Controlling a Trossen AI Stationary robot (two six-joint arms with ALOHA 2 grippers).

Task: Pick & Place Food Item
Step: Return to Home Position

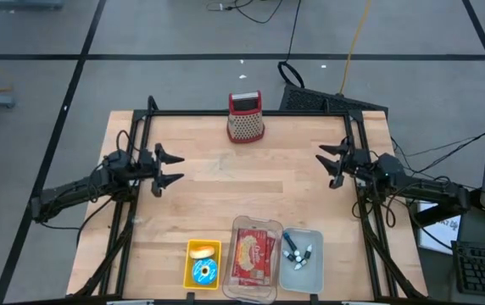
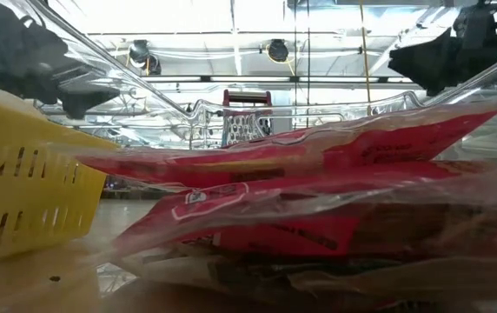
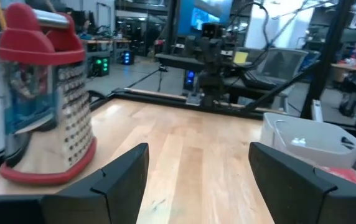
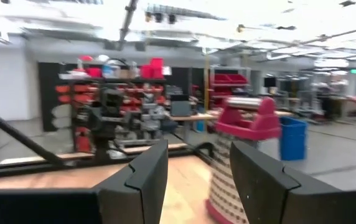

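Note:
The food sits at the table's near edge. A yellow basket (image 1: 203, 263) holds a frosted donut (image 1: 204, 272) and a pale bun (image 1: 201, 251). Beside it, a red food packet (image 1: 253, 256) lies in a clear tray and fills the low view (image 2: 318, 200). My left gripper (image 1: 170, 168) hovers open over the table's left side, pointing level toward the middle. My right gripper (image 1: 331, 165) hovers open over the right side, facing it. Both are far from the food and have nothing between their fingers (image 3: 198, 180) (image 4: 196, 180).
A metal box grater with a red top (image 1: 245, 117) stands upright at the far middle, and both wrist views show it (image 3: 44, 99) (image 4: 243, 155). A pale bin (image 1: 301, 258) with markers sits right of the clear tray. Bare wood lies between the two grippers.

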